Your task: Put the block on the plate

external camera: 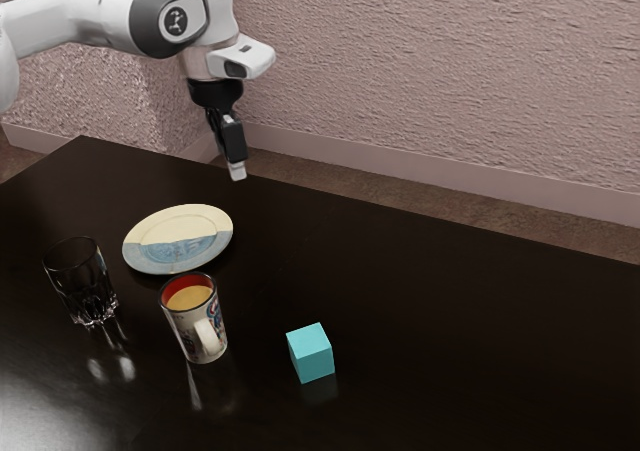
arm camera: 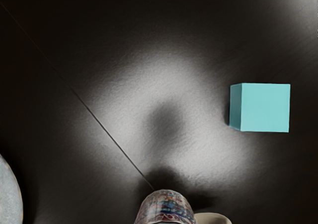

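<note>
My gripper [external camera: 237, 171] hangs high over the table beyond the plate in the exterior view; how it stands cannot be made out. The turquoise block [external camera: 311, 353] rests on the dark table near its front, well apart from the gripper. A round cream-and-blue plate [external camera: 178, 239] lies farther back, toward the exterior view's left. From the wrist camera, the block [arm camera: 265, 108] is seen from above, and part of the plate's rim [arm camera: 10, 196] shows too.
Between plate and block stands a patterned mug [external camera: 196, 318] with a red inside and a handle; the wrist view shows part of this mug [arm camera: 166, 208]. A clear glass [external camera: 82, 281] is at the exterior view's left. The table [external camera: 450, 311] ends before a textured wall.
</note>
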### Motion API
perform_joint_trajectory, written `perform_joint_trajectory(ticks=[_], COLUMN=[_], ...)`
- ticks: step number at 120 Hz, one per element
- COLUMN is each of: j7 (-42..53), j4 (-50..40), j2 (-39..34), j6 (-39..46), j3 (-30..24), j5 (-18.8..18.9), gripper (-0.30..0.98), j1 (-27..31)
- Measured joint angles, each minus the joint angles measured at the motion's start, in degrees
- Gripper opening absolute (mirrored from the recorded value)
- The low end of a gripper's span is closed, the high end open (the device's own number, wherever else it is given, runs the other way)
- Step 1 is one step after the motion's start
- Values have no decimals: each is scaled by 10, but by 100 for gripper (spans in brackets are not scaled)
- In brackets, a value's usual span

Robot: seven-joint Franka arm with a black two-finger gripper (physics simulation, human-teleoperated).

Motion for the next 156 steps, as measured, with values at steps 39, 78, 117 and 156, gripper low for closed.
perform_joint_trajectory(ticks=[39,78,117,156], j7=[45,12,-91,-154], j4=[0,-211,-278,-268], j2=[15,-29,40,125], j6=[8,136,283,358], j3=[-1,-7,-7,-5], j5=[-1,-11,-26,-23], gripper=[69,69,69,69], j1=[-5,-71,-111,-118])
